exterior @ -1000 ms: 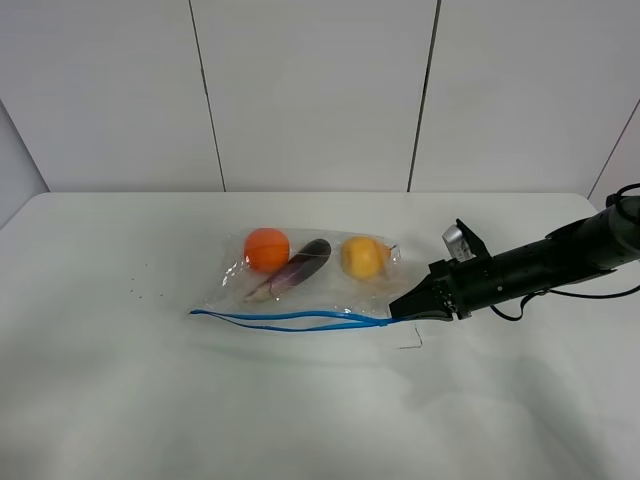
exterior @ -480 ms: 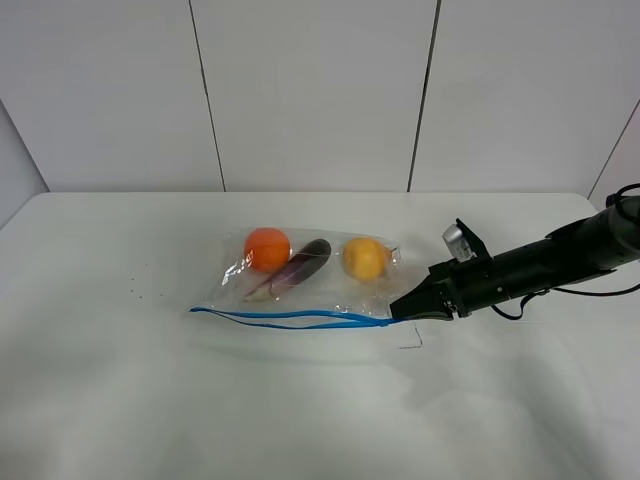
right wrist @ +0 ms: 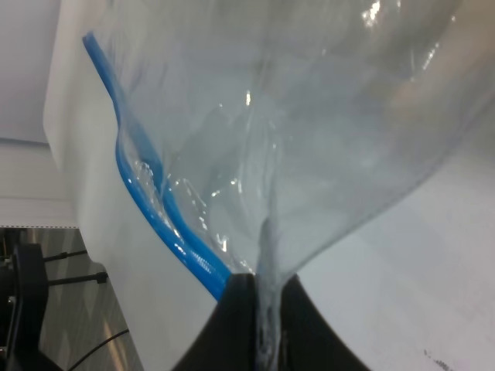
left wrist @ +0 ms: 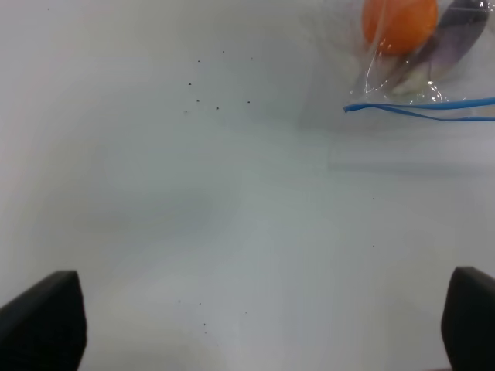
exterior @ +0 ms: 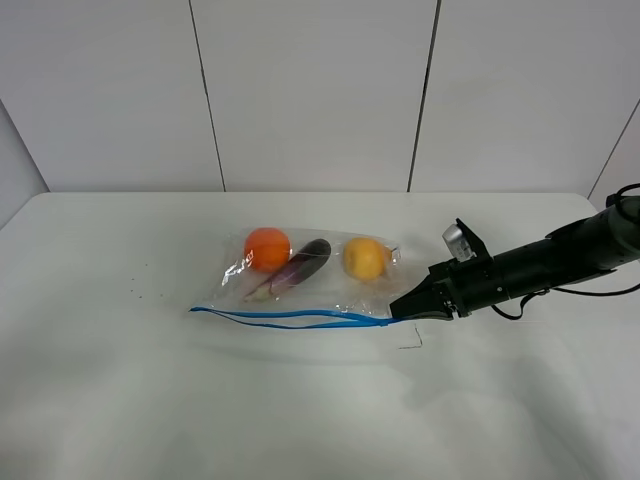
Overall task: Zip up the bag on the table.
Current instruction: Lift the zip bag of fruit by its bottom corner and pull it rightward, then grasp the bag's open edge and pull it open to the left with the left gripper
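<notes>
Near the middle of the white table (exterior: 120, 400): a clear, crinkly zip bag (exterior: 322, 292), lying flat. Inside the bag, in a row along its far side: orange round fruit (exterior: 266, 248) at the left end, dark purple eggplant (exterior: 300, 266) aslant just beside it, yellow round fruit (exterior: 364, 258) toward the right end. Along the bag's near edge: thin blue zipper strip (exterior: 290, 318), split into two parted lines over much of the length, joined only toward the right end. Not zipped over that stretch.

At the bag's near right corner: right gripper (exterior: 397, 312), black, reaching in low from the right, clamped tight on the clear film just beside the end of the blue strip. Same grip up close from the right wrist camera: dark fingers (right wrist: 232, 325) pressed together with the film of the bag (right wrist: 325, 116) pinched between, zipper strip (right wrist: 143, 189) running away from just beside the pinch, film pulled into folds beyond it.

Well apart from the bag, on the side of its left end: left gripper (left wrist: 257, 321), above bare table (left wrist: 193, 216), spread wide with nothing between, only two dark fingertips (left wrist: 42, 325) in view. At the far edge of that view: left end of the bag (left wrist: 402, 73), with the orange round fruit (left wrist: 400, 23) and the tip of the zipper strip (left wrist: 410, 108).

Left of the bag, on the table: scatter of tiny dark specks (exterior: 140, 292). Just in front of the bag's right corner: small thin dark mark (exterior: 412, 343), too small to identify.
</notes>
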{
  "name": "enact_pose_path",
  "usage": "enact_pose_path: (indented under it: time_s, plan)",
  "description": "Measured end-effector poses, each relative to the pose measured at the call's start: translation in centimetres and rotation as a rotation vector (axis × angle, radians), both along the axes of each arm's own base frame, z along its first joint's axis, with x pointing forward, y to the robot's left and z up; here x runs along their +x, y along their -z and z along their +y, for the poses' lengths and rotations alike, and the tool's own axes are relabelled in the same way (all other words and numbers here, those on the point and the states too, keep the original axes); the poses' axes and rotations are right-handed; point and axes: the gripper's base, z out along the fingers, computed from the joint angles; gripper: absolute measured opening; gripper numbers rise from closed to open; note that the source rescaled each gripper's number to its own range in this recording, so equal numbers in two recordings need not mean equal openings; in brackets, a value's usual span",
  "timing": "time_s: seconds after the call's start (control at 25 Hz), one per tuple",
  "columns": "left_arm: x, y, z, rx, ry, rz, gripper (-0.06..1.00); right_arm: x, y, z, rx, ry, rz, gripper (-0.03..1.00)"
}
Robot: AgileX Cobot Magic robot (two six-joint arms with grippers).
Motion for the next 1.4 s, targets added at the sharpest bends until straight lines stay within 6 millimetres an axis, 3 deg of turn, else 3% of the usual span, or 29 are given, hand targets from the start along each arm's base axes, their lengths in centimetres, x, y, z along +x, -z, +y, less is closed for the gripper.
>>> enact_pose_path:
  time_s: [0.76,0.88,1.0,1.2,1.4]
  plan:
    - [0.0,0.0,0.0,-0.002,0.001,-0.003,1.0,-0.2,-0.9,0.3,0.085,0.05,0.145,0.0]
    - [0.0,-0.4,-0.2,-0.02,0.012,-0.035,1.0,-0.2,-2.1,0.3,0.082,0.058,0.127,0.0]
    - [0.2,-1.0,-0.6,-0.069,0.041,-0.053,1.0,-0.3,-5.0,0.3,0.08,0.07,0.086,0.0]
    - [3.3,-2.1,-1.3,-0.149,0.109,0.054,1.0,-0.7,-7.0,0.2,0.057,0.051,0.048,0.0]
    - [7.6,-5.5,-1.2,-0.092,0.162,0.022,1.0,-0.9,-7.4,0.2,0.046,0.05,0.067,0.0]
